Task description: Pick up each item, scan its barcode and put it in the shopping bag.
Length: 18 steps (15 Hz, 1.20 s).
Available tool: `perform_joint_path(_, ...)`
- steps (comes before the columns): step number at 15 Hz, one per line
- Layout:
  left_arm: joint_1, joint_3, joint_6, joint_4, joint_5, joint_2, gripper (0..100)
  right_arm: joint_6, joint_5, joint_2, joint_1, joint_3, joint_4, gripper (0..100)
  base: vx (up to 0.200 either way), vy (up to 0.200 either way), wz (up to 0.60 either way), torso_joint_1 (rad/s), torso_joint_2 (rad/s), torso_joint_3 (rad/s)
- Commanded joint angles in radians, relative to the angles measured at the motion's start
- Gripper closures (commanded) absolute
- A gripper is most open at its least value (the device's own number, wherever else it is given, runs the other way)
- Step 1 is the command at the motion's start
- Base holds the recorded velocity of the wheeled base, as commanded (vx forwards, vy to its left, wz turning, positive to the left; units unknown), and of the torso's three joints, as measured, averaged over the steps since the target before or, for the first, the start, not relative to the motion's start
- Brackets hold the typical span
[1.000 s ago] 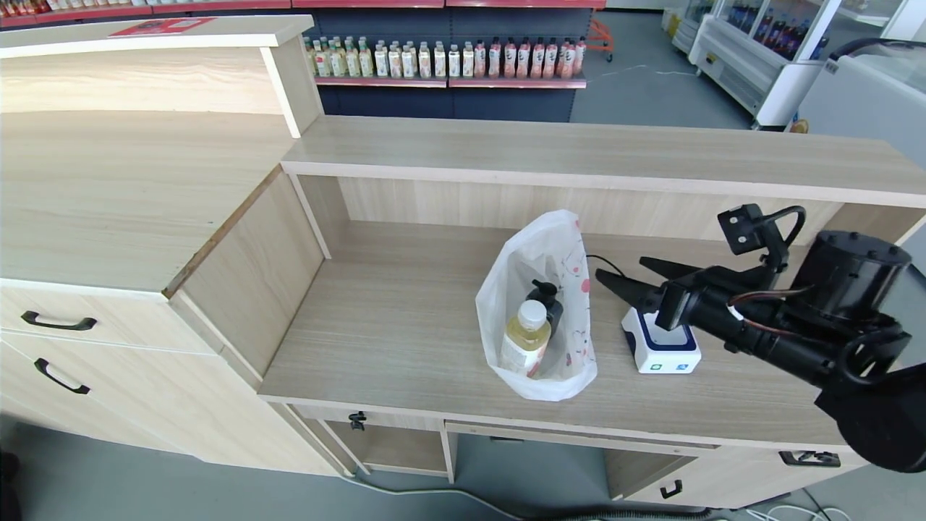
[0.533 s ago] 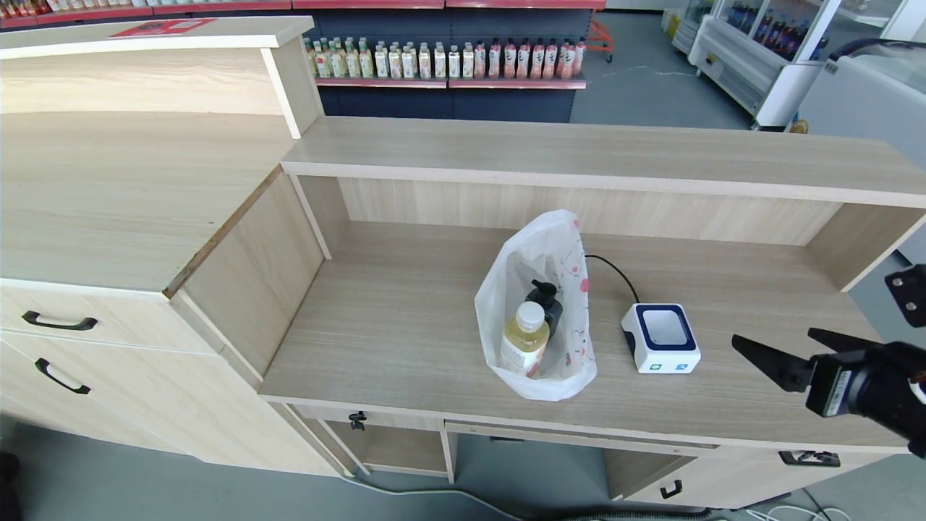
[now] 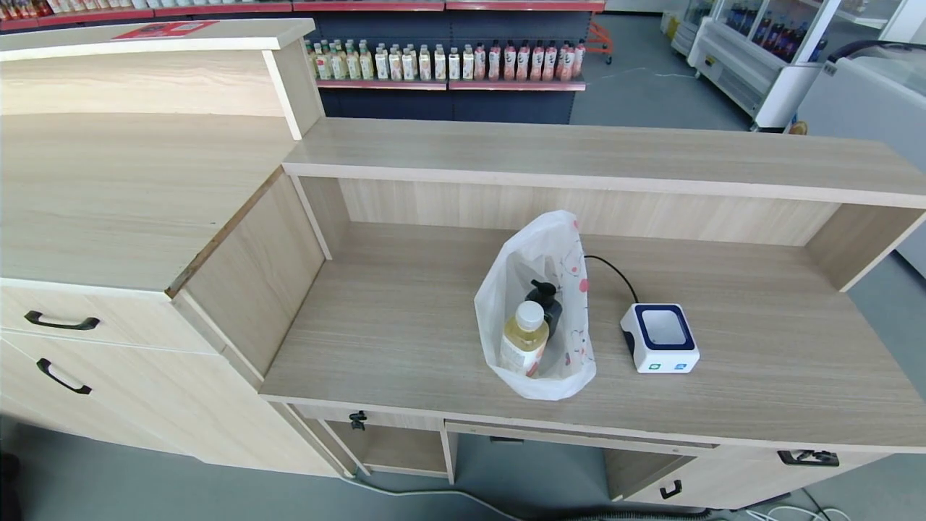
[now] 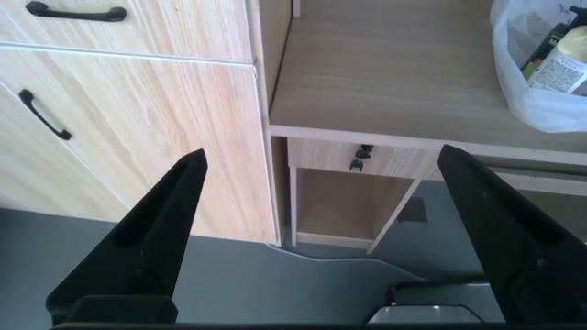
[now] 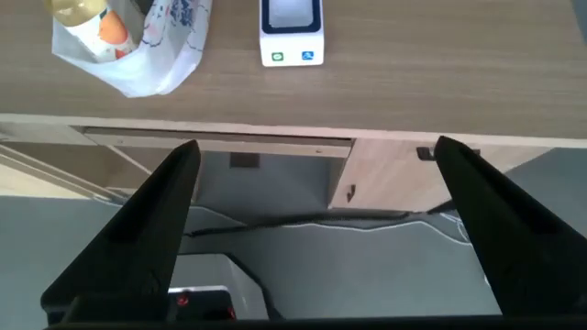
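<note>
A white plastic shopping bag point(image 3: 571, 289) stands open on the lower counter point(image 3: 405, 325). Inside it are a yellow bottle with a white cap point(image 3: 525, 336) and a dark pump bottle point(image 3: 546, 297). Just right of the bag sits the white and blue barcode scanner point(image 3: 660, 336). My left gripper point(image 4: 321, 238) is open and empty, high in front of the counter, with the bag point(image 4: 537, 96) off to one side. My right gripper point(image 5: 312, 229) is open and empty too, out in front of the counter's front edge; the bag point(image 5: 151, 60) and scanner point(image 5: 292, 32) lie beyond it.
A raised ledge point(image 3: 593, 155) runs behind the lower counter and a taller counter point(image 3: 123, 188) stands at the left. Drawers with black handles point(image 3: 61, 322) are below. The scanner's cable point(image 3: 611, 268) trails behind the bag. Shelves of bottles point(image 3: 448, 61) and chest freezers fill the background.
My right arm has drawn back from over the scanner, moving right and toward me until it left the head view. The bag, bottles and scanner stayed put.
</note>
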Motion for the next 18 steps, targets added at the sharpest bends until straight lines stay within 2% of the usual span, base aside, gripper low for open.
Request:
perform_joint_path(1,0.0,0.0,0.0,0.0,0.0,0.0,0,0.025,-0.012,-0.274,0.012,0.034,0.098,0,0.0,0.0,0.0,0.0,0.0,0.0)
perform_joint_path(7,0.0,0.0,0.0,0.0,0.001,0.0,0,-0.024,-0.011,-0.274,0.009,0.034,0.099,0,0.0,0.0,0.0,0.0,0.0,0.0)
perform_joint_path(16,0.0,0.0,0.003,0.0,0.0,0.0,0,-0.016,-0.011,-0.274,0.011,0.034,0.099,0,0.0,0.0,0.0,0.0,0.0,0.0)
perform_joint_path(18,0.0,0.0,0.003,0.0,0.0,0.0,0,-0.016,-0.011,-0.274,0.011,0.034,0.099,0,0.0,-0.2,0.0,0.002,0.0,0.005)
